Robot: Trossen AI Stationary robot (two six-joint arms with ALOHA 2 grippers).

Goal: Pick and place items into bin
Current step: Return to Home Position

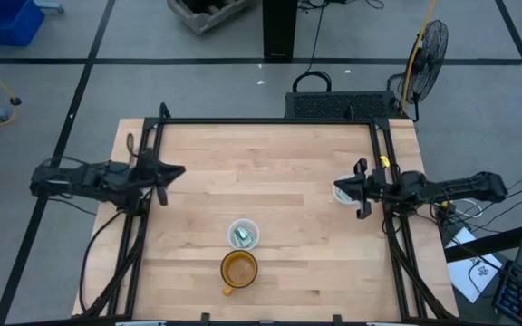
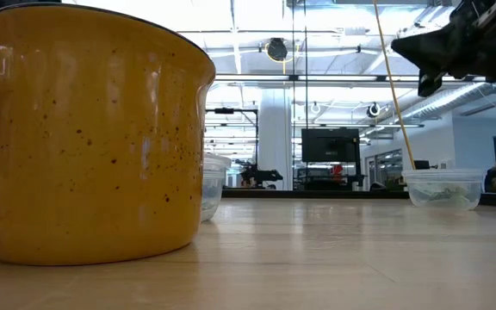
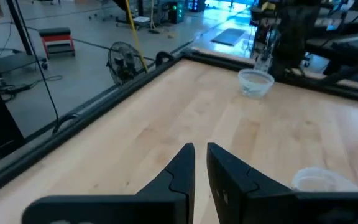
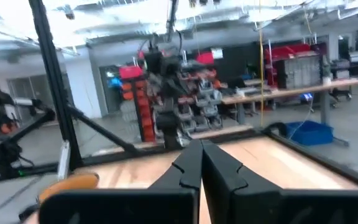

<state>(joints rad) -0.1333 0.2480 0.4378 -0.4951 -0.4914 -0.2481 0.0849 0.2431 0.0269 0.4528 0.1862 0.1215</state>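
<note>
Pale green-and-white packets point(image 1: 242, 236) lie inside a small clear cup point(image 1: 243, 233) at the table's middle, near the front. A second clear cup point(image 1: 342, 192) stands toward the right edge; the low view shows packets point(image 2: 442, 197) at its bottom. My left gripper point(image 1: 178, 171) hangs slightly open above the table's left part, pointing right, away from both cups. My right gripper point(image 1: 359, 190) is shut and hovers just beside and above the right cup point(image 2: 442, 188), raised clear of it in the low view point(image 2: 433, 53). No loose packet shows on the table.
A yellow speckled mug point(image 1: 238, 269) stands just in front of the middle cup, its handle to the left; it fills the low view's left point(image 2: 84, 138). A black frame rail point(image 1: 270, 121) runs along the table's far and side edges. Bare wood lies between the arms.
</note>
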